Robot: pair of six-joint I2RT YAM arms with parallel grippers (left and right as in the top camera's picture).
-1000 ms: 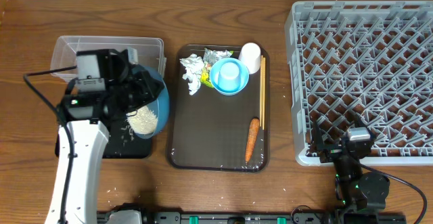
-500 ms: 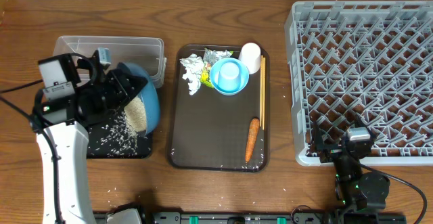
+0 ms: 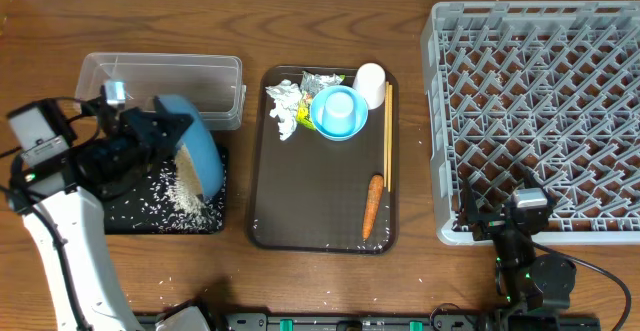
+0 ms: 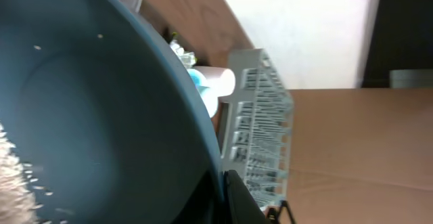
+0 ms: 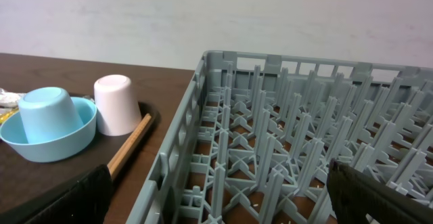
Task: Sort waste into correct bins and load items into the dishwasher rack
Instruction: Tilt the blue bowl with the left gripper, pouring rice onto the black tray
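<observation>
Left gripper (image 3: 160,131): clamped on the rim of the large blue bowl (image 3: 198,151). The left wrist view shows a dark finger (image 4: 238,195) pressed against the outside of the rim.
Large blue bowl: held tipped steeply on its side above the shallow black rectangular tray (image 3: 210,223), with its opening facing the left arm.
Loose white rice grains (image 3: 186,185): heaped below the bowl's lower edge on the black tray, with more scattered across the tray. A few lie on the wooden table (image 3: 300,281) in front of it, and some cling inside the bowl.
Clear rectangular plastic tub (image 3: 165,74): just behind the black tray.
Flat dark brown serving tray (image 3: 315,196): between the two bins and the rack.
Crumpled white paper (image 3: 283,97): at the far left corner of the serving tray.
Crinkled silver-and-yellow foil wrapper (image 3: 320,79): just beside the paper, at the tray's far edge.
Small light-blue bowl (image 3: 338,111): next to the wrapper, with a light-blue cup-like shape upturned inside it.
Small white cup (image 3: 371,83): upside down, touching the light-blue bowl's right side.
Thin wooden chopsticks (image 3: 388,136): lying together along the tray's right edge.
Small orange carrot (image 3: 371,207): near the tray's front right corner, beside the chopsticks.
Large square grey plastic rack (image 3: 540,111): on the right of the table, with nothing loaded among its pegs.
Right gripper (image 5: 216,183): spread wide and holding nothing, low at the rack's near edge.
</observation>
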